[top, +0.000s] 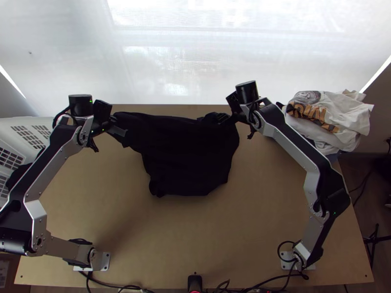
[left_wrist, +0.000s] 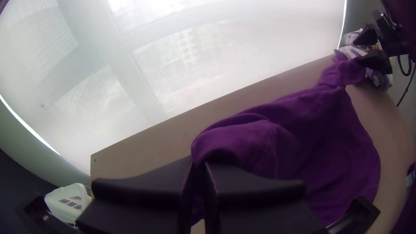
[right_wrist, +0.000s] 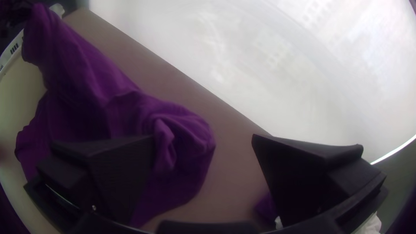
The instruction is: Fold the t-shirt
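No legible text found. Large orange-brown lettering (top: 313, 116) noted on the crumpled white printed cloth (top: 351, 116) at the right of the top view; folds break up the characters, and no word can be confirmed.

Looks like robot lab: two arms (top: 291, 141) bolted to wooden table (top: 264, 205), cables (top: 132, 287).

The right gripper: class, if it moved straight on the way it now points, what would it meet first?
Probably the bunched part of the t-shirt, close ahead of the right gripper, though depth is unclear and the table might come first.
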